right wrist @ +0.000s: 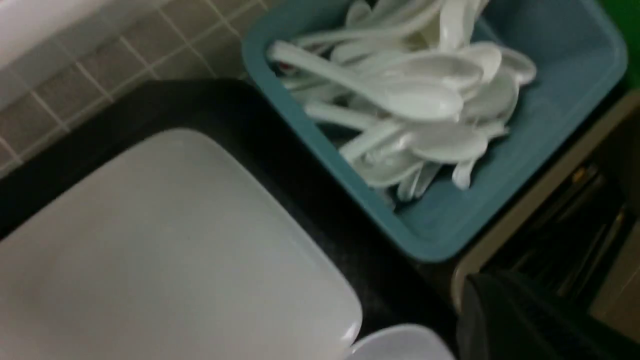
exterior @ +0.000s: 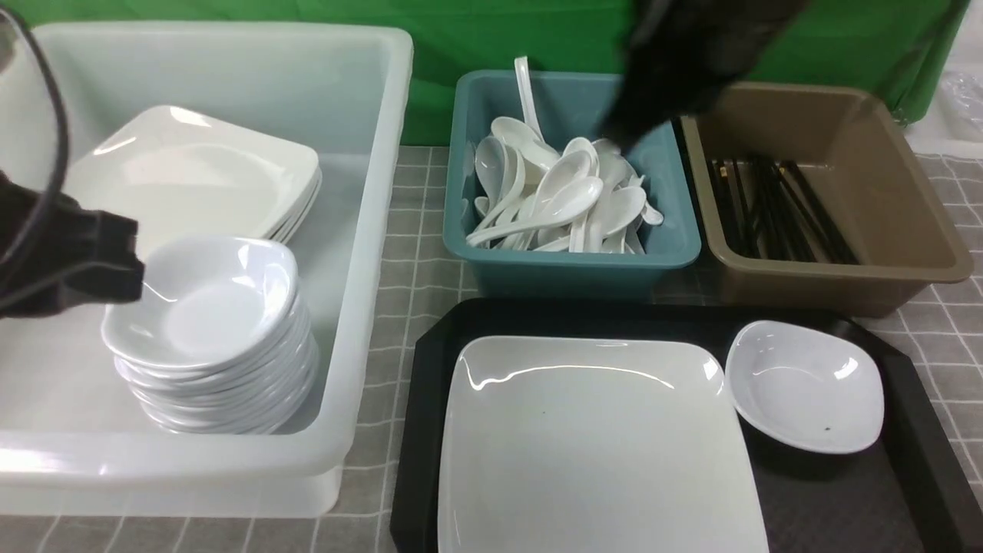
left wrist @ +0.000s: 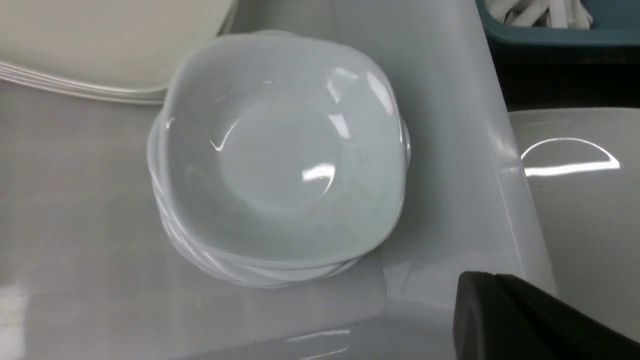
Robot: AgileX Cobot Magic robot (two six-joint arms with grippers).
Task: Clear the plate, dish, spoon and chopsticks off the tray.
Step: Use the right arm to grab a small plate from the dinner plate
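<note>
Shut and empty, the left end effector [exterior: 107, 265] moves at the left edge and the right end effector [exterior: 630, 123] hangs over the teal plastic spoon-sorting bin [exterior: 572, 261], upper centre; glossy white square plate [exterior: 599, 445] and small white dish [exterior: 806, 388] sit on the black plastic tray [exterior: 837, 499], lower right

A black plastic rectangular tray [exterior: 421, 430] holds a large glossy white square plate [exterior: 591, 453] with a small rounded white dish [exterior: 806, 384] just beside it on the right. Behind it, a teal plastic bin [exterior: 576, 265] is heaped with white soup spoons [exterior: 561, 201] and a brown plastic bin [exterior: 845, 286] holds black chopsticks [exterior: 776, 207]. On the left, a white plastic tub [exterior: 378, 230] contains stacked small white dishes [exterior: 207, 330] and square plates [exterior: 200, 169].
</note>
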